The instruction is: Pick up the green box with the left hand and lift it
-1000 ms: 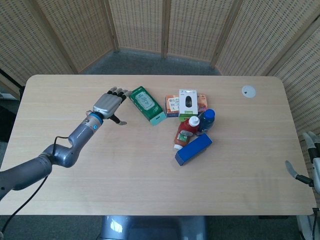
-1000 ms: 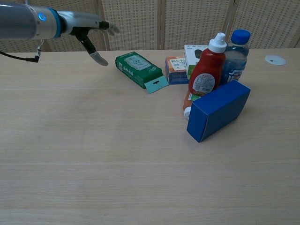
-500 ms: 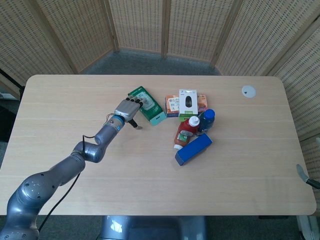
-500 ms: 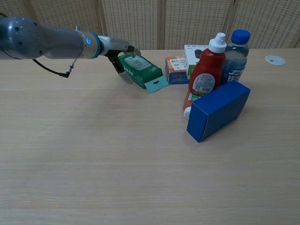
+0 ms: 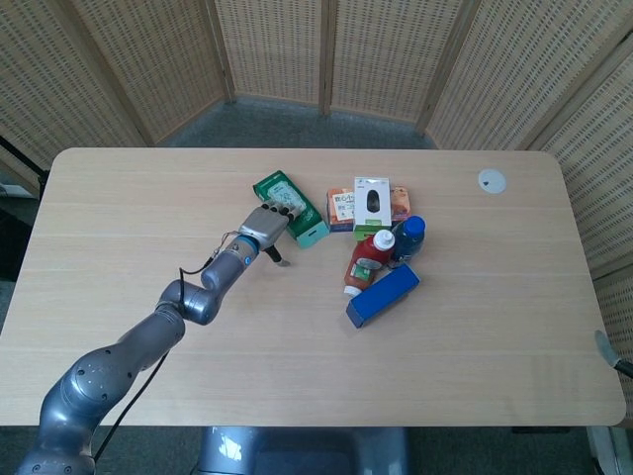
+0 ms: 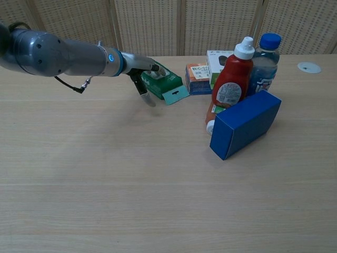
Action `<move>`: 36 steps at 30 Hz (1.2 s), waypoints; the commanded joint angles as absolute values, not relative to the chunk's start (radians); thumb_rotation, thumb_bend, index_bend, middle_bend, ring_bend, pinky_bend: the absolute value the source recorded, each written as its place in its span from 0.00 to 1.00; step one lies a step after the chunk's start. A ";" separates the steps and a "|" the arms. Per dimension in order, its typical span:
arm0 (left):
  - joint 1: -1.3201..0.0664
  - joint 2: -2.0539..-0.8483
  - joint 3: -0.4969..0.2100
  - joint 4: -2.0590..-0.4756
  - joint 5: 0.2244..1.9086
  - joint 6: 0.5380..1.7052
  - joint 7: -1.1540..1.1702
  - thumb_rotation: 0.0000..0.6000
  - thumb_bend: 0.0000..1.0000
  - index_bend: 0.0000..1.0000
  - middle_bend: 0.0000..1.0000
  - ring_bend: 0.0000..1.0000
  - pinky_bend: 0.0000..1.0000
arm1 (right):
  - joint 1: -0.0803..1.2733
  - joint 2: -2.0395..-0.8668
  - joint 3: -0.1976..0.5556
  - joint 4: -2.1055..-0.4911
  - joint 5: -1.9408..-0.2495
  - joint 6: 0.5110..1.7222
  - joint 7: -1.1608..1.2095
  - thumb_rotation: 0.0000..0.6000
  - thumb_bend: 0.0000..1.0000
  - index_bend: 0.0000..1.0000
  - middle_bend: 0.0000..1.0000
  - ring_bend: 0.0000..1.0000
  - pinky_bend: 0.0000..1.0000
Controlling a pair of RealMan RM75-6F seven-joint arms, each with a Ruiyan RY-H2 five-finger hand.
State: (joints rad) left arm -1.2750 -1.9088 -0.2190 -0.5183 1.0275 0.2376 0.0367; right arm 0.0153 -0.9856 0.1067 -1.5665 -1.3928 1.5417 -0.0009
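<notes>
The green box (image 5: 294, 207) lies flat on the table (image 5: 119, 198), left of the cluster of items; in the chest view the green box (image 6: 167, 85) shows its pale hanging tab toward me. My left hand (image 5: 264, 227) reaches over the box's left end. In the chest view the left hand (image 6: 143, 77) has its fingers stretched across the box's top and its thumb hanging down beside the near side. The box still rests on the table. Only a grey sliver of my right hand (image 5: 606, 348) shows at the right edge.
Right of the green box lie an orange box (image 5: 343, 208) and a white mouse package (image 5: 372, 202). A red ketchup bottle (image 6: 230, 80), a blue-capped bottle (image 6: 264, 59) and a blue box (image 6: 245, 124) crowd together beyond. A white disc (image 5: 492, 180) sits far right.
My left hand has travelled right from beside the green box to over its left end, fingers now on top. The box has not moved. The right hand has withdrawn toward the edge.
</notes>
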 commanded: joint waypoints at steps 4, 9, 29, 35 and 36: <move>-1.240 -1.853 -0.215 -0.583 1.048 0.233 0.007 0.74 0.04 0.00 0.00 0.00 0.00 | 0.024 -0.986 0.111 -1.576 -1.402 1.535 -0.011 0.20 0.34 0.00 0.00 0.00 0.00; -1.195 -1.760 -0.201 -0.712 1.060 0.240 -0.008 0.73 0.04 0.06 0.08 0.00 0.00 | 0.031 -0.987 0.112 -1.583 -1.413 1.531 -0.022 0.20 0.33 0.00 0.00 0.00 0.00; -1.204 -1.766 -0.235 -0.750 1.088 0.347 -0.062 0.73 0.04 0.00 0.00 0.00 0.00 | 0.027 -1.002 0.115 -1.552 -1.393 1.514 0.001 0.20 0.34 0.00 0.00 0.00 0.00; -1.273 -1.897 -0.231 -0.554 1.087 0.249 -0.064 0.73 0.04 0.00 0.00 0.00 0.00 | 0.014 -1.000 0.112 -1.545 -1.380 1.515 0.010 0.20 0.33 0.00 0.00 0.00 0.00; -1.281 -1.911 -0.230 -0.532 1.087 0.230 -0.065 0.73 0.04 0.00 0.00 0.00 0.00 | 0.012 -1.000 0.111 -1.545 -1.380 1.516 0.010 0.20 0.33 0.00 0.00 0.00 0.00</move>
